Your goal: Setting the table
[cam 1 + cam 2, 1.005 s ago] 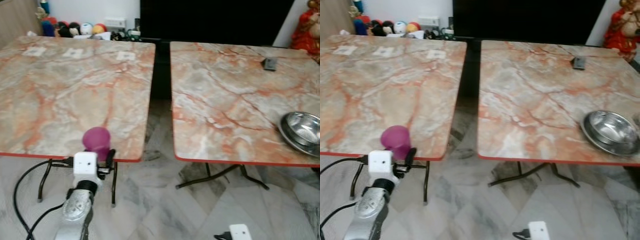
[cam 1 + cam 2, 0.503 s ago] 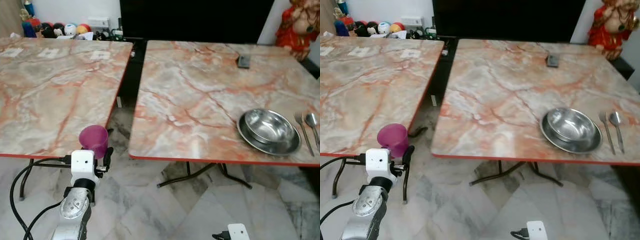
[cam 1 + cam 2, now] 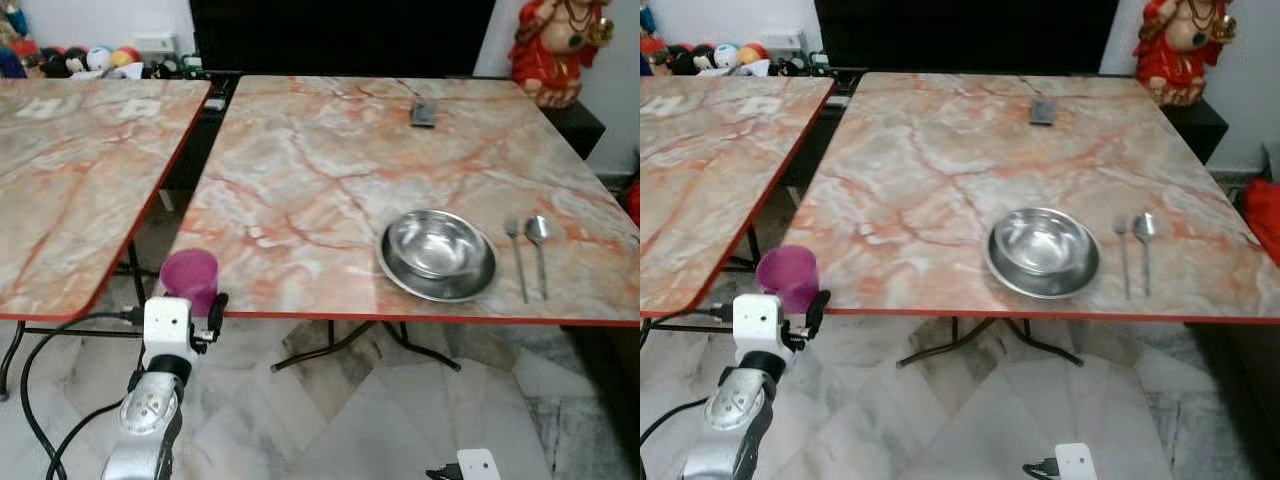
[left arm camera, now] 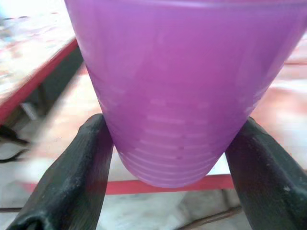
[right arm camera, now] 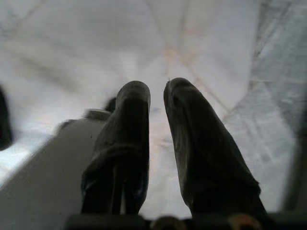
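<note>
Marble-patterned table [image 3: 320, 190] with a red edge stands ahead in the left eye view, carrying a steel bowl [image 3: 436, 253] on a steel plate near its front edge, with a fork [image 3: 517, 258] and spoon [image 3: 539, 252] lying just beside it. A small dark object [image 3: 423, 114] lies near the far edge. A 2nd table [image 3: 70, 180] stands to the left. The left gripper [image 3: 192, 305] holds a purple plastic cup [image 3: 189, 280] upright before the table's front left corner.

In the left wrist view, 2 black fingers [image 4: 72, 177] are clamped on the cup's lower sides.

In the right wrist view, the right gripper [image 5: 156, 93] hangs over the marble floor [image 5: 201, 43], fingers nearly together, gripping nothing.
</note>
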Robot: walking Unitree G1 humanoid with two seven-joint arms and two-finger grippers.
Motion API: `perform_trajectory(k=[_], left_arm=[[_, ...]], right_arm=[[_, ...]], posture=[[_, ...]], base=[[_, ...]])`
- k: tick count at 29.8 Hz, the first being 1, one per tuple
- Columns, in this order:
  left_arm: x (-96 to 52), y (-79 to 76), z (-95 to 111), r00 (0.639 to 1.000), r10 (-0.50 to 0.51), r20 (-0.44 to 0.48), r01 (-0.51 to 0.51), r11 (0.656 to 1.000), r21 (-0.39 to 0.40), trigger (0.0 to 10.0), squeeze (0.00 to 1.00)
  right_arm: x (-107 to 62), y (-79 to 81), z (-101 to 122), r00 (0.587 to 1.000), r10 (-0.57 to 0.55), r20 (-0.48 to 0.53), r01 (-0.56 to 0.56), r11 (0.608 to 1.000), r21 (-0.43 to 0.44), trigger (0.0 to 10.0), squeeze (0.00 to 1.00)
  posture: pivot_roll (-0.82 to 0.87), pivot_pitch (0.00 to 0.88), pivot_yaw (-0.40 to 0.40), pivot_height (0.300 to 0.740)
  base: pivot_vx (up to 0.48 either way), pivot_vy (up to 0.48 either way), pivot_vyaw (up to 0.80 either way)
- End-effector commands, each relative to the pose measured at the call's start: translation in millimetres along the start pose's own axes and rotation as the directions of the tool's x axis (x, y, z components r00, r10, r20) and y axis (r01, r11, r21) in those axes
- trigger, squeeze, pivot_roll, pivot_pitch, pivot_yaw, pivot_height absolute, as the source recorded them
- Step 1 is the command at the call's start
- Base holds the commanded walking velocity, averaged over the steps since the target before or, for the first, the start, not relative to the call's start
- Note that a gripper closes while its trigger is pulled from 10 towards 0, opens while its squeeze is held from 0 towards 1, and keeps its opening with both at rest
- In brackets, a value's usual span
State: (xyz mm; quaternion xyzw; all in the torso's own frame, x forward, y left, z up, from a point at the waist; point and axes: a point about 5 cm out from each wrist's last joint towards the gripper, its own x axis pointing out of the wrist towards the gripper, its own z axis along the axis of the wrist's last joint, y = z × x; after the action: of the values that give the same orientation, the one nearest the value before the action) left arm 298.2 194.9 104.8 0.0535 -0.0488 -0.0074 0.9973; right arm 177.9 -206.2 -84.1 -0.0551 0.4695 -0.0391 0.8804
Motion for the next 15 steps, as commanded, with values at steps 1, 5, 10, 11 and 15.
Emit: perform_trajectory(k=[1,5,10,11,15], left_arm=[[0.8,3.8,1.5,1.0,-0.005,-0.002,0.005,1.0,0.026,10.0,0.0],[3.5,0.3,2.5,1.0,-0.011,0.001,0.011,1.0,0.021,10.0,0.0],[2.8,0.1,2.1,1.0,-0.013,0.0,0.013,1.0,0.021,10.0,0.0],[1.4,1.0,1.3,1.0,-0.009,-0.002,0.009,1.0,0.022,10.0,0.0],[-0.9,5.7,-0.6,1.0,0.013,-0.009,-0.013,1.0,0.025,10.0,0.0]], right_arm=[[-0.1,2.1,-0.8,1.0,0.001,0.001,-0.001,1.0,0.014,10.0,0.0],[-0.2,2.5,-1.0,1.0,-0.001,0.001,0.001,1.0,0.02,10.0,0.0],[-0.2,2.1,-1.5,1.0,-0.002,-0.002,0.002,1.0,0.018,10.0,0.0],[-0.3,1.8,-1.8,1.0,-0.002,-0.002,0.002,1.0,0.016,10.0,0.0],[-0.3,1.0,-2.1,1.0,0.0,-0.003,0.0,1.0,0.01,10.0,0.0]], posture=[[0.02,0.099,0.006,0.74],[0.02,0.092,0.006,0.74],[0.02,0.089,0.003,0.74],[0.03,0.088,0.0,0.74],[0.03,0.091,-0.006,0.74]], base=[[0.0,-0.394,0.0],[0.06,-0.387,0.0],[0.0,-0.374,0.0],[0.0,-0.375,0.0],[0.0,-0.093,0.0]])
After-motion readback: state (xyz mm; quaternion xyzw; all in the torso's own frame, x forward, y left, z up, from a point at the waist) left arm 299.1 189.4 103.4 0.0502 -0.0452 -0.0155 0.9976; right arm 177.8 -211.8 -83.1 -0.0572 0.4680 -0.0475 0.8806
